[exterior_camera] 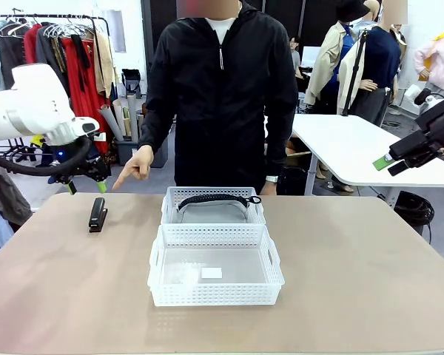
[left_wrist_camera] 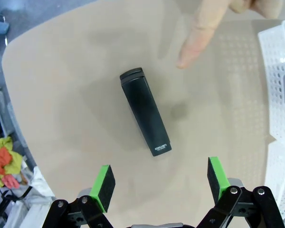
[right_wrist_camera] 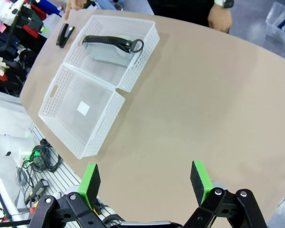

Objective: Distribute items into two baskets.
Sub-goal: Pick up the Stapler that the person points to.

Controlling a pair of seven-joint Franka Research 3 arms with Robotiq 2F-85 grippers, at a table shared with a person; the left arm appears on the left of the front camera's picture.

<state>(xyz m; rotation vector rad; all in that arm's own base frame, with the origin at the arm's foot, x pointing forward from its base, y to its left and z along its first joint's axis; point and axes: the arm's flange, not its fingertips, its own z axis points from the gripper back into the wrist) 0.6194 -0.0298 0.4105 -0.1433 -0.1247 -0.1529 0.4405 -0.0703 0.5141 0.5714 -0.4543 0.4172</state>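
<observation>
L end effector, jaws apart, hovers over stapler, w/o touching.

The wall of the far basket partly hides the pouch.

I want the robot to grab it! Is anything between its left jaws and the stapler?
No, just bare table there, seen in the left wrist view. The stapler lies flat beyond the open jaws.
</observation>
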